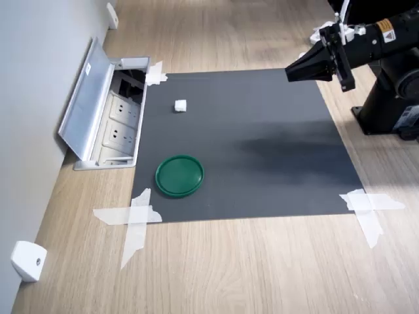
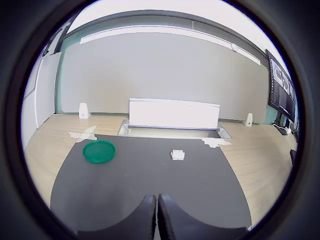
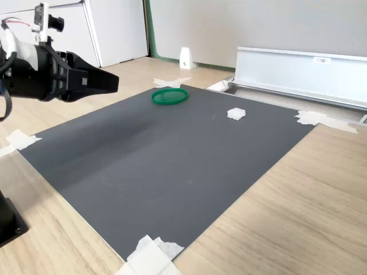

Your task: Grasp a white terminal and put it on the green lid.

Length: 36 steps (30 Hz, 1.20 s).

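The white terminal (image 1: 180,105) sits alone on the dark mat (image 1: 262,163) that is taped to the tabletop (image 1: 262,275). It is well apart from the green lid (image 1: 179,175), which lies flat near the mat's edge towards the first exterior view's bottom left. Judging by its look, the terminal is a light, stiff plastic block, easy to knock aside, so a pinch across two opposite flat sides seems best. It looks close to a cube, so no long axis stands out. In the wrist view (image 2: 177,154) it seems slightly wider than tall, though it is too small to tell its facing. The gripper (image 1: 292,70) hangs above the mat's far side from the terminal, holding nothing. Its fingers (image 2: 148,220) are pressed together, with only a thin seam between them.
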Motion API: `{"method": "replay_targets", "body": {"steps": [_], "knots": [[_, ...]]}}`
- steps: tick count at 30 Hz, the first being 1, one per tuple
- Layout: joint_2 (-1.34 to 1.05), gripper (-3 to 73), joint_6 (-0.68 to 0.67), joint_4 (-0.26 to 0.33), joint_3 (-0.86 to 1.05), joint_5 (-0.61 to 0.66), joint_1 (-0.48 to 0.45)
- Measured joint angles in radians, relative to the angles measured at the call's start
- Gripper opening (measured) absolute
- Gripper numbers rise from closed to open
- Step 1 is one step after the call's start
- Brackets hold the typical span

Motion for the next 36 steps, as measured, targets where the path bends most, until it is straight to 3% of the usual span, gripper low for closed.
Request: {"method": "replay_targets", "body": {"steps": [26, 36], "knots": [[0.0, -0.9, 0.0, 0.0, -0.004, 0.005, 0.0], [0.225, -0.9, -0.013, 0.001, -0.285, 0.212, 0.0]]}}
